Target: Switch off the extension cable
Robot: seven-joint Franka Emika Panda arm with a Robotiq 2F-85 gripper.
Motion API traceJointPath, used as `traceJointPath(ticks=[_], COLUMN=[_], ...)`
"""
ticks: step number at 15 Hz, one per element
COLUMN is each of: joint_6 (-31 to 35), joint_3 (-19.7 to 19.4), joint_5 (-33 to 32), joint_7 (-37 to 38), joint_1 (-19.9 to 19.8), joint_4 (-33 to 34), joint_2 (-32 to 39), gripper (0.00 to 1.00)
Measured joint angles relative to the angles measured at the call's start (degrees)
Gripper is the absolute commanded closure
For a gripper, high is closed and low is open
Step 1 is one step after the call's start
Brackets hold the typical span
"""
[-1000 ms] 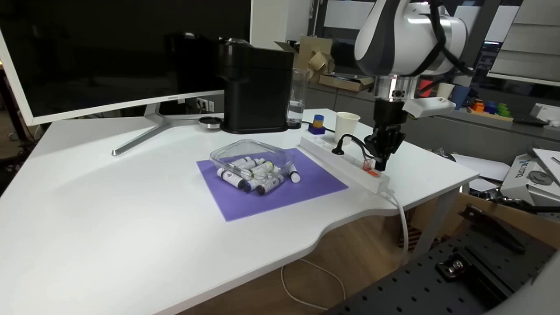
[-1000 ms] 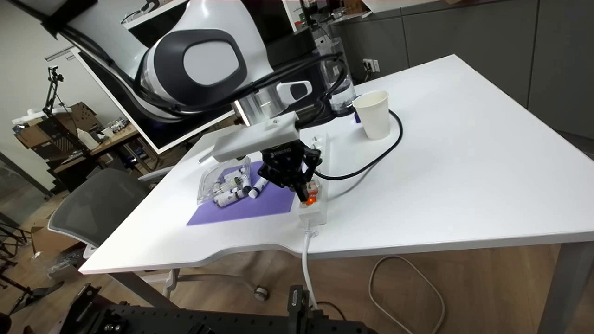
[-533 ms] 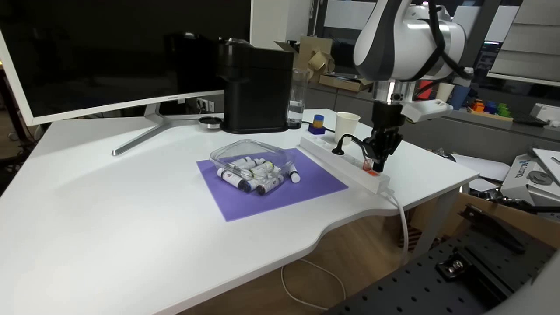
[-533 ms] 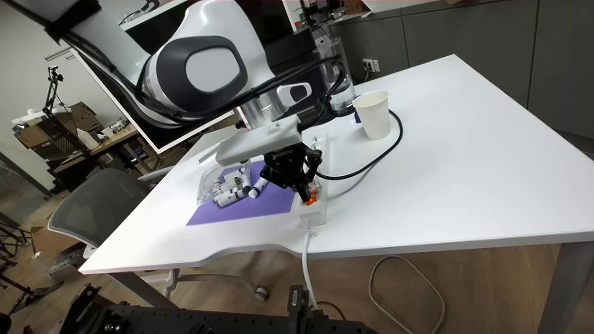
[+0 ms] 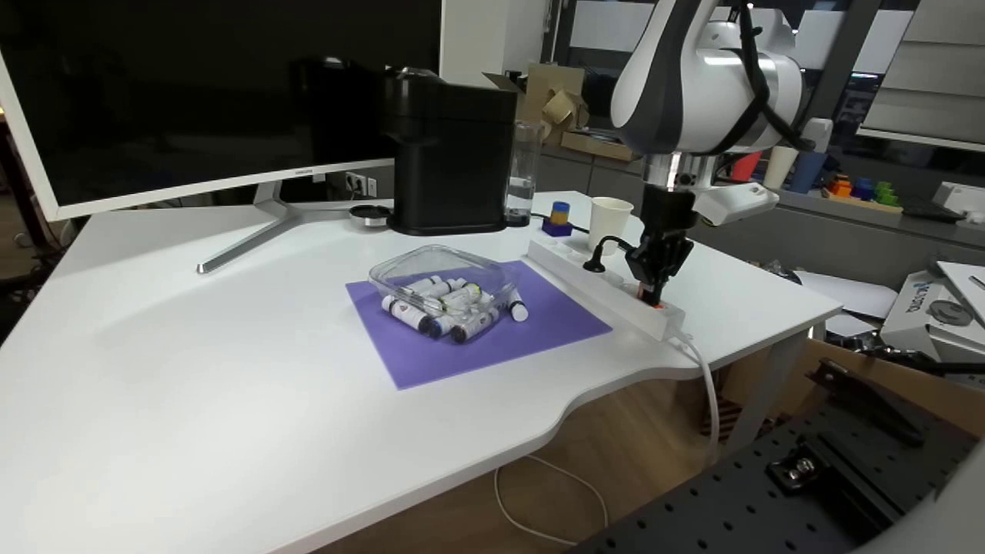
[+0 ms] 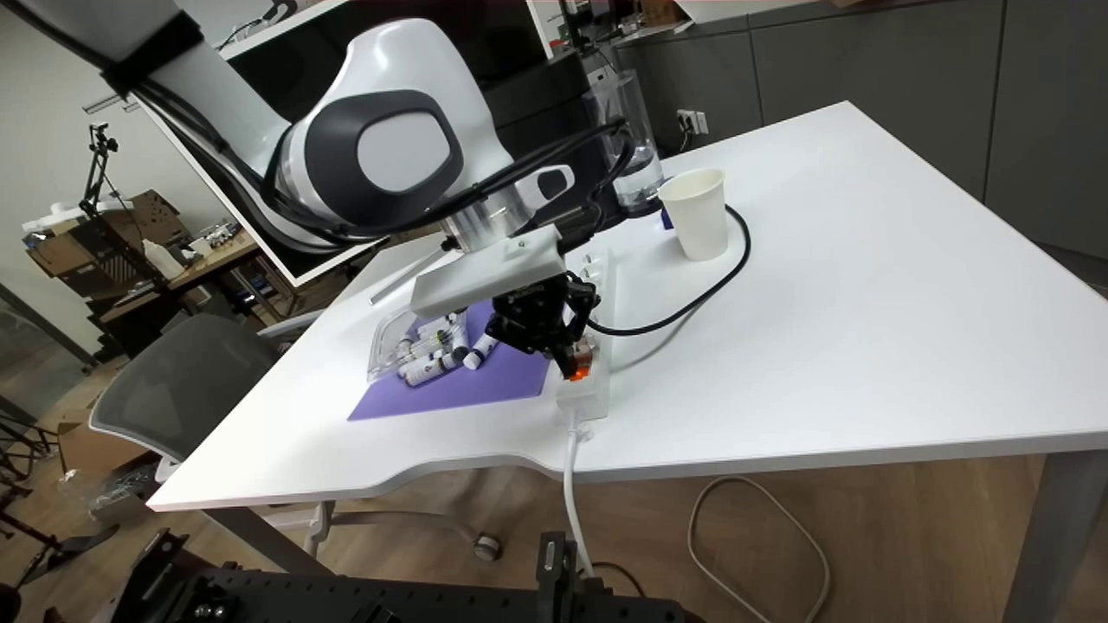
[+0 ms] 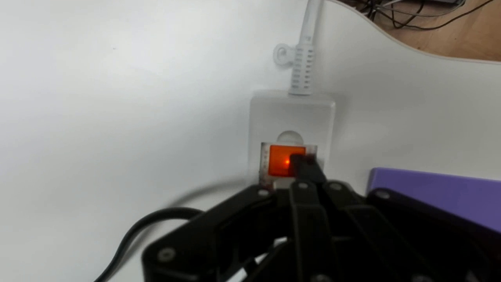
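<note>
White extension cable, orange switch, seemingly lit

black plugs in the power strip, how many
1: the black plug sits in the white power strip, farther from its white cord than the orange switch. The gripper covers part of the strip; others may be hidden.
</note>
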Motion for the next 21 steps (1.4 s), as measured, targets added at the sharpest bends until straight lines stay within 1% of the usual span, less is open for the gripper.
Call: traceJointPath(ticks=[5,13,21], joint_6=[0.3,0.4,1.0], joint_3=[0.6,0.5,-1.2], joint_5=[-0.5,-1.4,-3.6], joint_7=[-1.7,-2.0,-1.6], joint_1=[-0.8,-1.0,-0.6], joint_4=[0.0,0.0,0.6], joint_2=[0.0,0.2,1.0], gripper=[1.0,1.0,1.0])
